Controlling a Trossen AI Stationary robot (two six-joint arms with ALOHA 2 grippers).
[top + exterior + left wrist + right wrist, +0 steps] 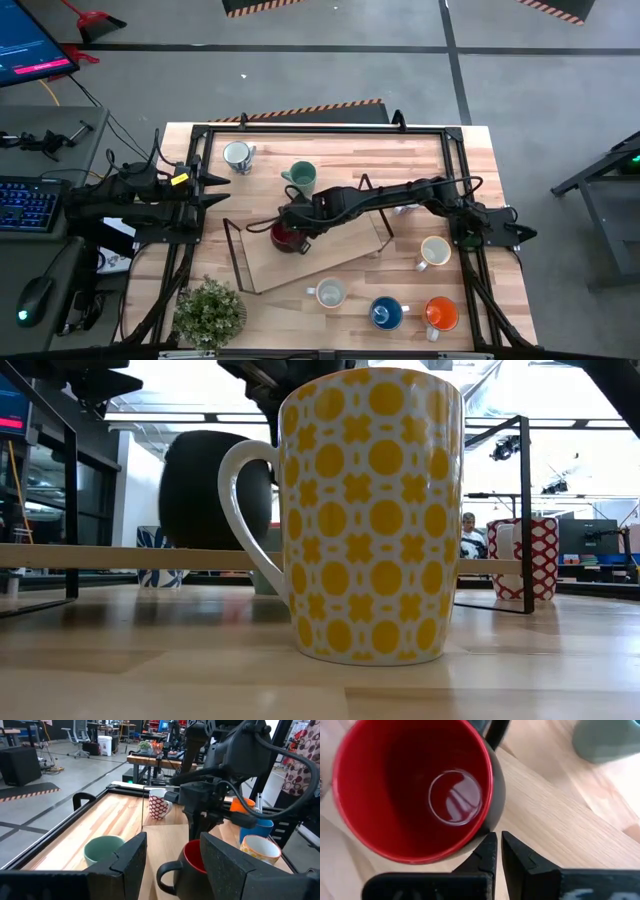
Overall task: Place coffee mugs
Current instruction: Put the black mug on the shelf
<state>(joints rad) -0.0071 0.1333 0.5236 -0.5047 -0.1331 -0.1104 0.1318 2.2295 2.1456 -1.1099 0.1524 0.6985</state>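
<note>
Closest to the low camera stands a white mug with yellow dots (pixel 370 510), upright on the table (pixel 440 190) near its front edge. Behind it, on the raised wooden board (pixel 330 250) at the table's middle, sits the dark mug with the red inside (pixel 415 790), upright and open side up. Just beside its rim hangs the right gripper (pixel 499 851), reached in from the right, its two fingers drawn almost together with only a thin slit between them and nothing held. Back at the left edge waits the left gripper (pixel 172 857), fingers spread and empty. A teal-green mug (pixel 301 177) stands near the board, with blue (pixel 386 312) and orange (pixel 440 314) ones along the front. Such ceramic is likely stiff, glazed and slippery, fairly heavy, and would chip if dropped; pinching the wall at the rim, one finger inside, looks surest.
</note>
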